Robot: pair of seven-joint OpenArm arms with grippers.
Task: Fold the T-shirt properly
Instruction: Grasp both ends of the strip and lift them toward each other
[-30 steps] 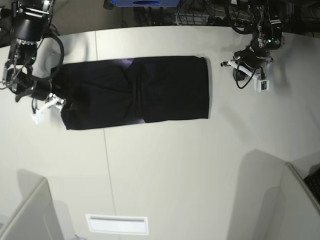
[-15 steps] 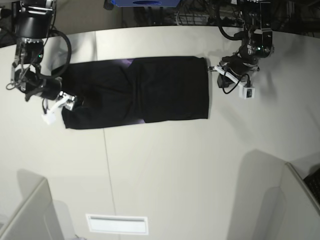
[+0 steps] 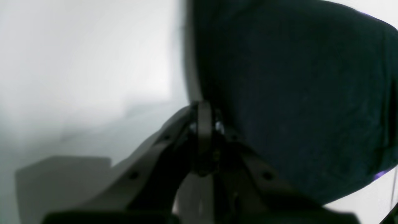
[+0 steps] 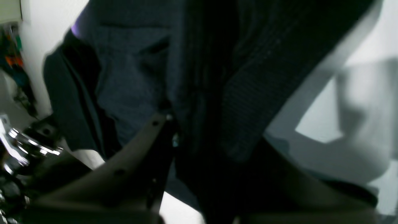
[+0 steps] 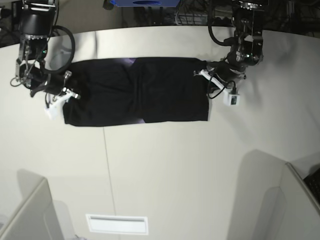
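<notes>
The base view alone shows the whole layout: the T-shirt (image 5: 137, 90) lies flat as a long black band across the far half of the pale table (image 5: 165, 170), with thin slivers of purple at its far edge and near edge. From there neither gripper's fingers can be made out.

The wrist views fill that in. In the left wrist view the left gripper (image 3: 203, 124) has its fingers pressed together with no gap, their tips right at the edge of the T-shirt (image 3: 295, 93), which fills most of the right half of the frame beyond them; whether any cloth is caught between the fingers cannot be told. In the right wrist view the right gripper (image 4: 186, 130) is buried in dark folds of the T-shirt (image 4: 133, 74); one finger (image 4: 146, 140) shows black against the cloth, the other is lost in shadow, and the fabric bunches between them, so the grip looks like a pinch on the shirt.

In the base view the right gripper (image 5: 65, 92) sits at the shirt's left end, its arm dropping in from the far left corner. The left gripper (image 5: 209, 76) meets the shirt's right end at its far corner, the arm reaching down from the far edge of the table.
</notes>
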